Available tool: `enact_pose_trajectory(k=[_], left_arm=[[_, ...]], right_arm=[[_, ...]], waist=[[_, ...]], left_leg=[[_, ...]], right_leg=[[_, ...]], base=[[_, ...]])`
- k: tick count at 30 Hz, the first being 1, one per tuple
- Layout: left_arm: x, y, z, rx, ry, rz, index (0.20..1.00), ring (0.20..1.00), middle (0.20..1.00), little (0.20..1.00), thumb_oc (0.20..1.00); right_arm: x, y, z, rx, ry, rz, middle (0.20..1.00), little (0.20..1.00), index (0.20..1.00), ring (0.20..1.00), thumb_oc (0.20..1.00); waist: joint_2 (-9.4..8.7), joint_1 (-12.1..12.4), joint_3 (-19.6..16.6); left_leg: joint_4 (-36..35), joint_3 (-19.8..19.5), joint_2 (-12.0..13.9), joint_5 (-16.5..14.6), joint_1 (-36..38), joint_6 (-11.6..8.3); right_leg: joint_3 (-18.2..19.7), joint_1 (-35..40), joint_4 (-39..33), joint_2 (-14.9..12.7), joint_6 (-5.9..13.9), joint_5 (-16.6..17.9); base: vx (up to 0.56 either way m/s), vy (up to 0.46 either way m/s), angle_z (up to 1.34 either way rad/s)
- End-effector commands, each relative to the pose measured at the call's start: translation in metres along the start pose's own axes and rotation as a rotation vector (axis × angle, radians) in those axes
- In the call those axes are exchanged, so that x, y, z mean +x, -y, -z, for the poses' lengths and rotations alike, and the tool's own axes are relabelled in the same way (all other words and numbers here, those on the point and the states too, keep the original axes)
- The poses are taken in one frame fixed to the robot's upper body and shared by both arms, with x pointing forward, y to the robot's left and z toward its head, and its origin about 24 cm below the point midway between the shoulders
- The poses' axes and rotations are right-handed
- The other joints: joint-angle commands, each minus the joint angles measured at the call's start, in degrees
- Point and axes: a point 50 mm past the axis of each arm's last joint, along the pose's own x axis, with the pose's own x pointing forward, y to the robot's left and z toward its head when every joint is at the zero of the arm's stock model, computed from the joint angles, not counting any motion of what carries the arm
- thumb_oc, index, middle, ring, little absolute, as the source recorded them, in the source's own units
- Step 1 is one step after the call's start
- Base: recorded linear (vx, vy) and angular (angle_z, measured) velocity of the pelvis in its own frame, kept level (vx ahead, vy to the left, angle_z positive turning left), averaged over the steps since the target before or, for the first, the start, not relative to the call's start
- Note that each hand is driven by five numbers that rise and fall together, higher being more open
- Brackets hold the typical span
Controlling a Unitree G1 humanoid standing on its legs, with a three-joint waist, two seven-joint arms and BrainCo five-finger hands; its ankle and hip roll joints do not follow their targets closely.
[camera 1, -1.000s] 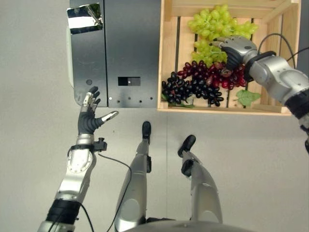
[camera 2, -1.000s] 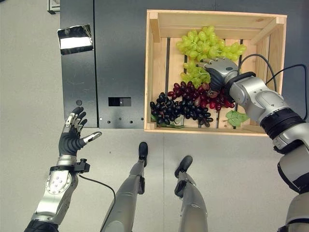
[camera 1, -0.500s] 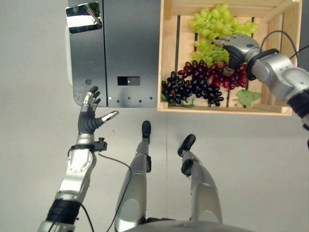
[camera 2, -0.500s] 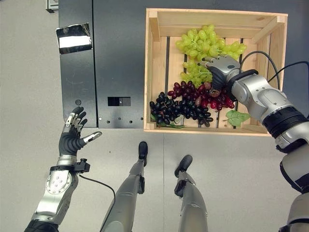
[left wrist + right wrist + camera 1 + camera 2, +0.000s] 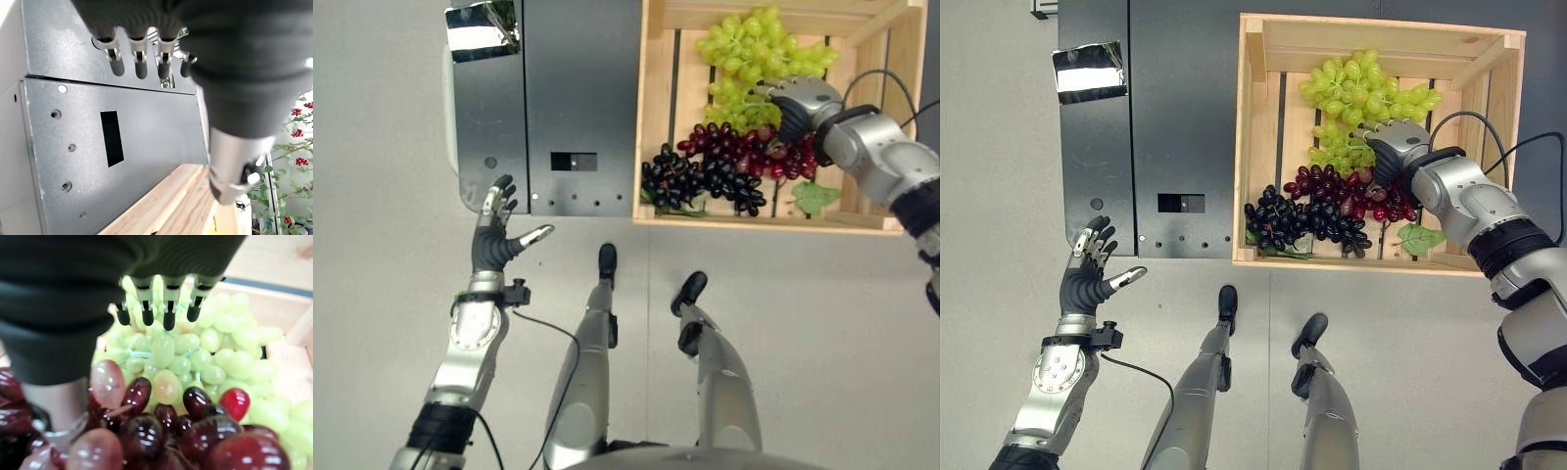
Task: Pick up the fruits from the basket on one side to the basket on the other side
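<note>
My right hand (image 5: pixel 1393 155) hovers, fingers relaxed and holding nothing, over the red grapes (image 5: pixel 1351 194); green grapes (image 5: pixel 1356 93) just beyond. Left hand (image 5: pixel 1087 274) spread, far left.

left robot hand (image 5: pixel 496 242) raised with fingers spread; right robot hand (image 5: pixel 1393 150) reaching forward, fingers relaxed.

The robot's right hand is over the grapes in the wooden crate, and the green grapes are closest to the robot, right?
Not quite. The black grapes lie closest; the green grapes are farthest back in the crate, as the right eye view shows. The right hand is indeed over the grapes.
</note>
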Motion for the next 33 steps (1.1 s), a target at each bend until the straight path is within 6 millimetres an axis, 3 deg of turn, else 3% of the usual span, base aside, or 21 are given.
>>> enact_pose_trajectory(k=[1, 9, 19, 27, 32, 33], left_arm=[[0.003, -0.008, -0.019, 0.036, 0.091, -0.016, 1.000, 1.000, 1.000, 1.000, 1.000], [0.001, -0.003, -0.016, 0.017, 0.069, -0.003, 1.000, 1.000, 1.000, 1.000, 1.000], [0.001, 0.000, -0.014, 0.017, 0.051, 0.019, 1.000, 1.000, 1.000, 1.000, 1.000], [-0.002, 0.005, -0.011, 0.000, 0.032, 0.035, 1.000, 1.000, 1.000, 1.000, 1.000], [-0.001, 0.006, -0.012, 0.001, 0.036, 0.035, 1.000, 1.000, 1.000, 1.000, 1.000], [-0.001, 0.006, -0.012, 0.001, 0.037, 0.034, 1.000, 1.000, 1.000, 1.000, 1.000]], right_arm=[[0.001, 0.015, 0.030, -0.110, -0.167, -0.003, 1.000, 1.000, 1.000, 1.000, 1.000], [-0.004, 0.001, 0.056, -0.141, -0.319, -0.083, 1.000, 1.000, 1.000, 1.000, 1.000], [-0.012, -0.014, 0.073, -0.147, -0.417, -0.152, 1.000, 1.000, 1.000, 1.000, 1.000], [-0.013, -0.018, 0.074, -0.146, -0.432, -0.161, 1.000, 1.000, 1.000, 1.000, 1.000], [-0.008, -0.020, 0.064, -0.142, -0.399, -0.140, 1.000, 1.000, 1.000, 1.000, 1.000], [-0.007, -0.021, 0.062, -0.136, -0.395, -0.140, 0.583, 0.583, 0.583, 0.583, 0.583]], waist=[[-1.79, 0.55, 0.94], [-1.50, 0.66, 0.94], [-1.32, 0.76, 0.94], [-0.64, 0.76, 0.94], [-0.35, 0.57, 0.94], [-0.37, 0.51, 0.94]], left_leg=[[0.37, 2.13, -0.03, -3.03, 2.93, -2.77], [-0.31, 1.71, -0.10, -2.60, 3.00, -2.77], [-0.42, 1.58, -0.15, -2.44, 2.85, -2.70], [-0.70, 1.63, -0.15, -2.29, 2.68, -2.60], [-0.72, 1.78, -0.13, -2.22, 2.56, -2.55], [-0.65, 1.80, -0.13, -2.26, 2.54, -2.54]], right_leg=[[1.43, 5.17, -12.55, 1.09, 2.93, 9.20], [1.26, 5.05, -12.77, 1.10, 3.04, 9.49], [1.40, 5.05, -13.07, 1.22, 3.18, 9.77], [1.54, 4.76, -13.09, 1.10, 3.27, 9.73], [1.87, 4.41, -13.01, 1.17, 3.27, 9.71], [1.92, 4.42, -13.01, 1.16, 3.26, 9.71]], base=[[0.00, 0.000, 0.00], [0.00, 0.000, 0.00], [0.00, 0.000, 0.00], [0.00, 0.000, 0.00], [0.00, 0.000, 0.00], [0.00, 0.000, 0.00]])
